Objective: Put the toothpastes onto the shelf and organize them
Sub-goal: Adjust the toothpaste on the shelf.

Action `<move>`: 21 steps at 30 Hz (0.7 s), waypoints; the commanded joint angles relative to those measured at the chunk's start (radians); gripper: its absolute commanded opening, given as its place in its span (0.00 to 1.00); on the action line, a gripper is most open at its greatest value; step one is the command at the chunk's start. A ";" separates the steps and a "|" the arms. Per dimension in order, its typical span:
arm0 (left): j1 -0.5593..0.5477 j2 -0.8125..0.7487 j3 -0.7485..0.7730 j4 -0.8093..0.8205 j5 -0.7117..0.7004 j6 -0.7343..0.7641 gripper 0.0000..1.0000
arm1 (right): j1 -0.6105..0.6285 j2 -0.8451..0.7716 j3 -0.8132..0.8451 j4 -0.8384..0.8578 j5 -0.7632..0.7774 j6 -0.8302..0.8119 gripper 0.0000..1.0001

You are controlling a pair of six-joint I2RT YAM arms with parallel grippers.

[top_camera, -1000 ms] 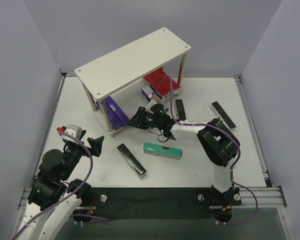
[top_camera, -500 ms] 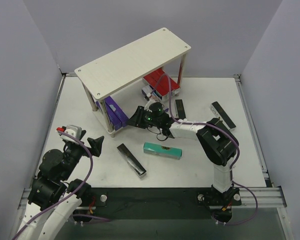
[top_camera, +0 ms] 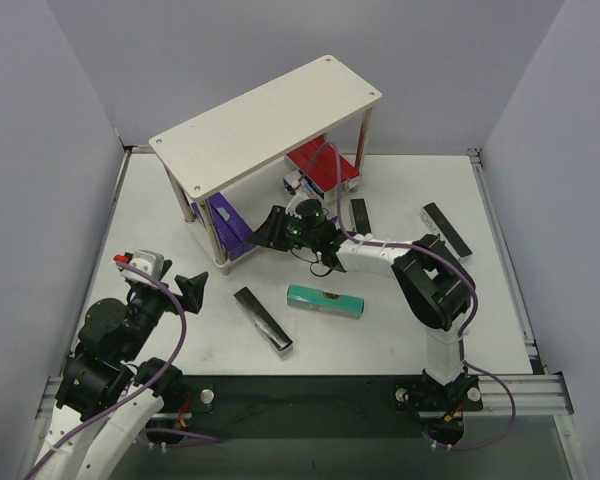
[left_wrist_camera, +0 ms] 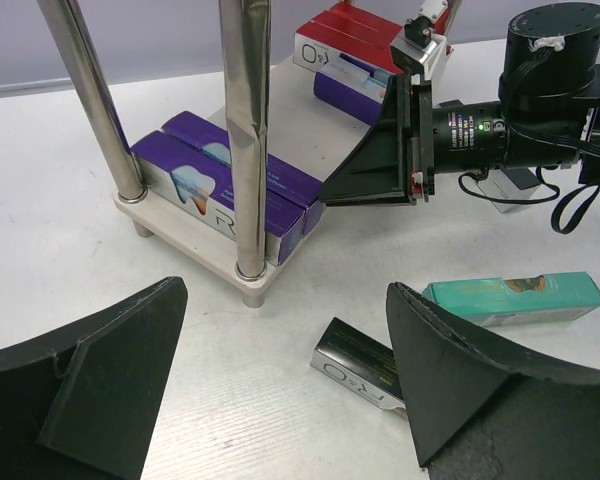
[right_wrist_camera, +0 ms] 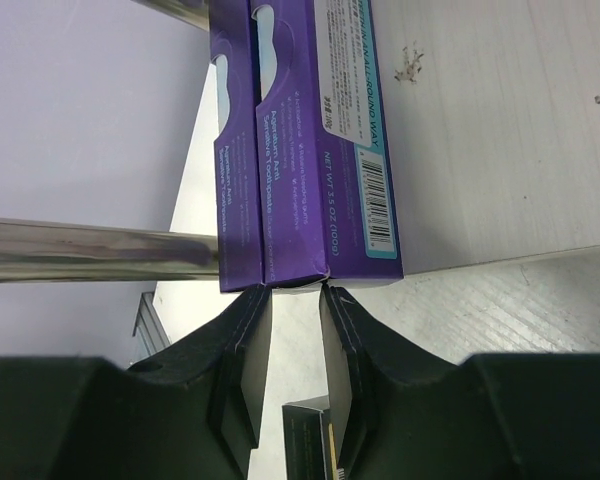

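While the table carries the shelf at its far left, with purple toothpastes and red toothpastes on the lower board, the right end effector is closed and empty, tips at the purple ends. The left end effector hangs wide open near-left. The teal carton and black carton lie loose on the table; they are probably light, stiff and slippery, best pinched across the narrow sides mid-length.

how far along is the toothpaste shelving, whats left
Done: purple cartons and red cartons lie on the lower board of the shelf. In hand: nothing is held; the right gripper, shut, sits at the purple cartons' ends, seemingly squaring them up, while the left gripper hangs open. Left: the teal carton and three black cartons lie on the table.
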 commanded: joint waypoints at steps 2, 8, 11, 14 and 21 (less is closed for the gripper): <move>0.004 -0.008 0.005 0.020 0.003 0.016 0.92 | 0.004 -0.002 0.032 0.034 -0.001 -0.004 0.27; 0.004 -0.018 0.002 0.020 0.002 0.022 0.92 | -0.029 -0.160 -0.089 0.031 -0.001 -0.005 0.36; 0.002 -0.034 -0.015 0.028 0.005 0.020 0.92 | -0.065 -0.270 -0.167 0.000 0.028 -0.026 0.47; 0.004 -0.048 -0.044 0.043 0.005 0.016 0.92 | -0.100 -0.381 -0.251 -0.055 0.077 -0.026 0.59; 0.004 -0.097 -0.123 0.097 -0.010 0.006 0.92 | -0.253 -0.547 -0.426 -0.083 0.158 0.002 0.76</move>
